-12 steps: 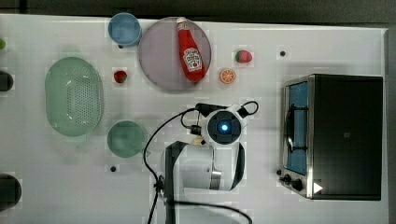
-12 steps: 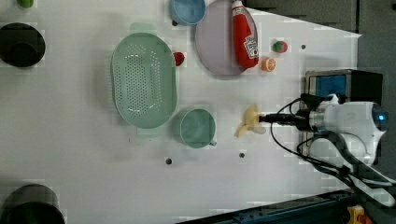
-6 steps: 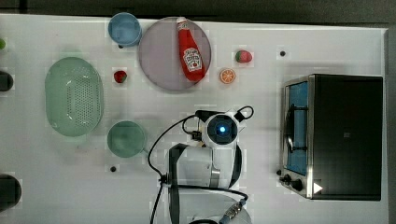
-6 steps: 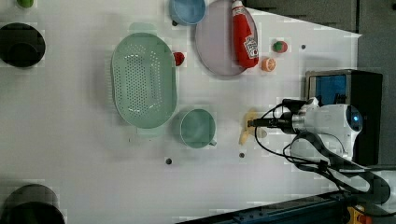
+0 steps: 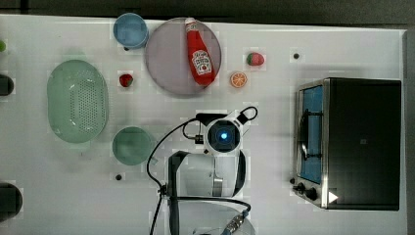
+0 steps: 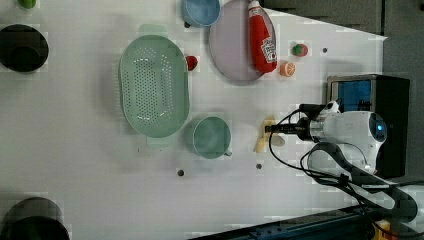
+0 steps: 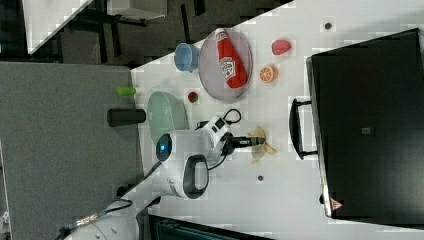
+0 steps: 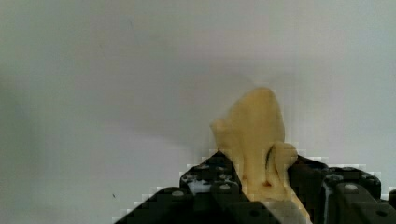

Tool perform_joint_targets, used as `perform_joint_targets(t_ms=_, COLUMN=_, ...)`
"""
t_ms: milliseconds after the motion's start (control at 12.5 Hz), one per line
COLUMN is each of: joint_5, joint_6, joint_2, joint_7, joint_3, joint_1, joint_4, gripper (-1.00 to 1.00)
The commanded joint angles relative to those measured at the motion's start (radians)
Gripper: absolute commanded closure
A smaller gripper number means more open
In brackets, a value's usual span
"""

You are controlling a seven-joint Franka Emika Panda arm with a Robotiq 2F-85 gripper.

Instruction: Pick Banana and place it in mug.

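Your tool (image 8: 261, 186) is down at the desk (image 6: 75, 150) with the banana (image 6: 263, 136) between its 2 fingers; in the wrist view the dark pads sit right against both sides of the yellow fruit, so the jaws look narrowed onto it. Whether the squeeze is already firm I cannot tell, and the banana appears to lie on the desk, not yet lifted.

The banana lies just beside the mug (image 6: 212, 137), on the left view's right of it, with the small handle pointing toward the fruit.

To do this step well:

1. Let the fingers finish closing before you raise anything. The toy is curved and smooth, so a half-made grip could let it swivel or slip.
2. Lift straight up until the hanging end would clear the mug's rim.
3. Carry it over the middle of the mug's opening, not over the handle side.
4. Lower a little before letting go, so it drops inside rather than bouncing off the rim.

Keep clear of the colander (image 6: 154, 85), which nearly touches the mug's far side.
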State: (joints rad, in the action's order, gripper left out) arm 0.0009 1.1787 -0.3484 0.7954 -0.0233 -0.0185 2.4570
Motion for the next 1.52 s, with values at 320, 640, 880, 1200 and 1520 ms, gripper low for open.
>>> perform_joint_targets(t_ms=320, joint_5=-0.009, joint_6=-0.184, joint_2=0.217, joint_7=0.029, joint_3=-0.031, joint_1=-0.021, joint_4=0.007, gripper=0.46)
perform_joint_targets(t_ms=640, joint_5=-0.009, joint_6=-0.400, joint_2=0.452, joint_7=0.028, joint_3=-0.030, joint_1=-0.020, joint_4=-0.028, gripper=0.46)
perform_joint_targets(t_ms=880, joint_5=-0.009, joint_6=-0.588, joint_2=0.598, joint_7=0.026, joint_3=-0.041, joint_1=-0.021, joint_4=-0.076, gripper=0.46)
perform_joint_targets(t_ms=1200, joint_5=-0.009, joint_6=-0.779, joint_2=0.665, joint_7=-0.081, joint_3=0.057, joint_1=0.016, joint_4=-0.105, gripper=0.46)
perform_joint_targets(t_ms=1520, joint_5=0.015, joint_6=-0.768, joint_2=0.638, joint_7=-0.399, joint_3=0.255, joint_1=0.044, joint_4=-0.107, gripper=0.46)
